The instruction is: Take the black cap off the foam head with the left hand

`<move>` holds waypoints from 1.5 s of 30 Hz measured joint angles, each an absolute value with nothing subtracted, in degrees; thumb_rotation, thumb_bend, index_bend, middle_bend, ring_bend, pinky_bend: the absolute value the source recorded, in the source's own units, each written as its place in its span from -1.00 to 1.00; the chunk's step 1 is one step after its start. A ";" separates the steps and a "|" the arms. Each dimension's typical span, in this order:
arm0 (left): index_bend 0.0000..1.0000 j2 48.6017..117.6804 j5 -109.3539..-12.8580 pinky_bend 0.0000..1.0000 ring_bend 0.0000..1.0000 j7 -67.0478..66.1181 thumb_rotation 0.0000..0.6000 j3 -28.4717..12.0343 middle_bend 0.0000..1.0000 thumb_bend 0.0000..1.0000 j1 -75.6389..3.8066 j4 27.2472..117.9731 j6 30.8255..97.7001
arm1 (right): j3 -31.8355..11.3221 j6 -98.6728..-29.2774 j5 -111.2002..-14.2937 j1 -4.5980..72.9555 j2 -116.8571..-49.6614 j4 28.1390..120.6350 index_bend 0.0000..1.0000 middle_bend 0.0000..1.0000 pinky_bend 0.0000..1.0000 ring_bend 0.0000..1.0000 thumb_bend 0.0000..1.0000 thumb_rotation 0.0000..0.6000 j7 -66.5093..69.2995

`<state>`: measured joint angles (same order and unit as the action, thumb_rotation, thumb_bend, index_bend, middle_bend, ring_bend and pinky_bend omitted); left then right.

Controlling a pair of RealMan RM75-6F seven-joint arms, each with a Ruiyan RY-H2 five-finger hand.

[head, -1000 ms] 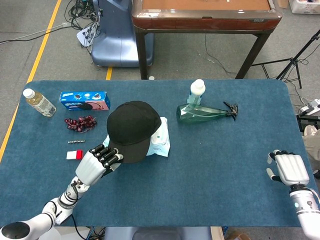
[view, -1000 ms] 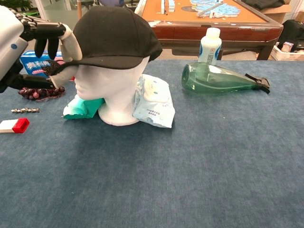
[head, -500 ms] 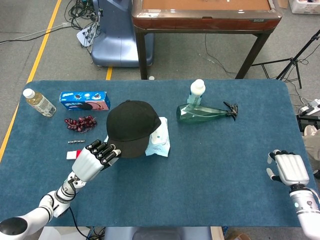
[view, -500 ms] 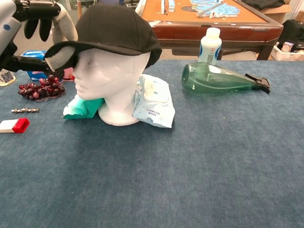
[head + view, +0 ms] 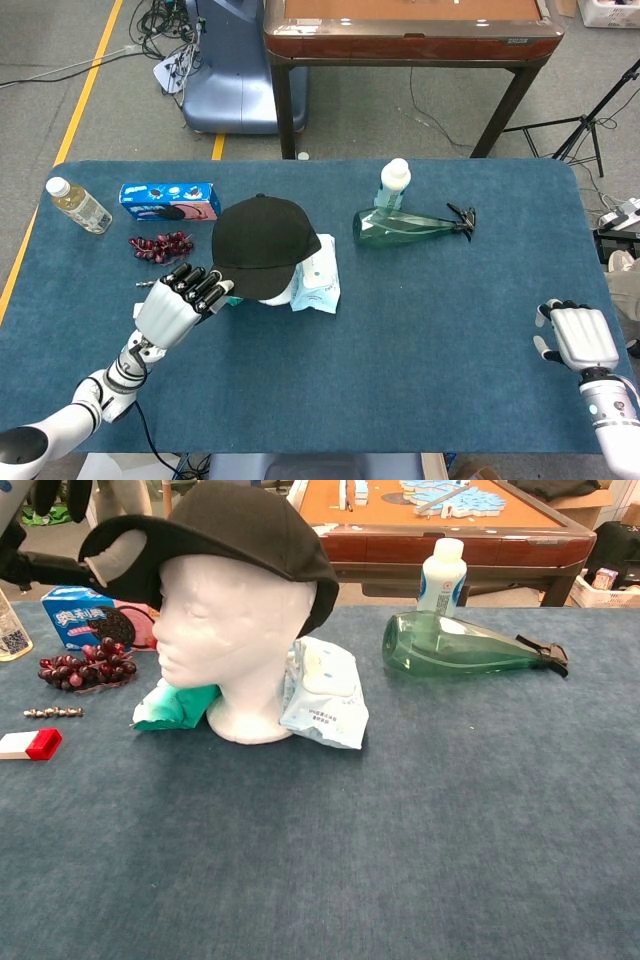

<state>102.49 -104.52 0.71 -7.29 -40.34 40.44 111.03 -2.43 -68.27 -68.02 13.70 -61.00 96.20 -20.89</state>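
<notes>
While the left robot hand [image 5: 178, 300] grips its brim, the black cap [image 5: 235, 525] tilts up off the foam head [image 5: 235, 630]; the right robot hand [image 5: 578, 337] hovers half open above the desk [image 5: 450, 330].

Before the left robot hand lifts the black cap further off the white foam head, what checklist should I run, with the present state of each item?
1. Left robot hand holds the brim of the black fabric cap: ok.
2. Brim raised clear of the white foam head's face: ok.
3. Cap fully off the head: not ok, its back sits on the crown.
4. Head base flat on the blue table: ok.
5. Right robot hand away from the cap: ok.
6. Grip firmness: cannot tell.
</notes>
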 measured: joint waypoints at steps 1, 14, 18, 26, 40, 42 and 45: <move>0.23 102.15 -104.10 0.49 0.35 0.65 1.00 -7.59 0.39 0.17 -40.60 40.62 110.58 | -2.43 -68.20 -67.99 13.73 -61.00 96.18 -0.03 -0.23 -0.20 -0.32 -0.34 1.00 -20.88; 0.23 99.66 -102.13 0.50 0.36 0.37 1.00 -9.70 0.39 0.17 -43.22 41.87 109.12 | -2.54 -67.68 -67.41 13.97 -61.09 95.83 -0.03 -0.23 -0.20 -0.32 -0.34 1.00 -20.78; 0.23 99.29 -101.74 0.50 0.36 0.06 1.00 -10.02 0.39 0.17 -43.76 42.22 108.78 | -2.51 -67.80 -67.56 13.95 -61.11 95.89 -0.03 -0.23 -0.20 -0.32 -0.34 1.00 -20.74; 0.23 98.38 -100.80 0.51 0.36 -1.50 1.00 -10.93 0.40 0.17 -45.36 42.58 106.80 | -2.45 -67.63 -67.43 14.02 -61.12 95.86 -0.03 -0.23 -0.20 -0.32 -0.34 1.00 -20.83; 0.23 97.74 -96.05 0.51 0.36 -0.56 1.00 -13.70 0.40 0.17 -47.77 38.45 102.22 | -2.44 -67.62 -67.40 14.01 -60.98 95.87 -0.03 -0.23 -0.21 -0.32 -0.34 1.00 -20.54; 0.23 97.66 -95.22 0.51 0.36 -0.15 1.00 -14.09 0.40 0.17 -47.77 37.58 101.99 | -2.44 -67.67 -67.47 14.00 -60.97 95.87 -0.03 -0.23 -0.20 -0.32 -0.34 1.00 -20.47; 0.23 97.38 -93.57 0.51 0.37 0.83 1.00 -14.79 0.40 0.17 -47.50 36.04 101.56 | -2.39 -67.63 -67.47 14.01 -60.99 95.86 -0.03 -0.23 -0.20 -0.32 -0.34 1.00 -20.57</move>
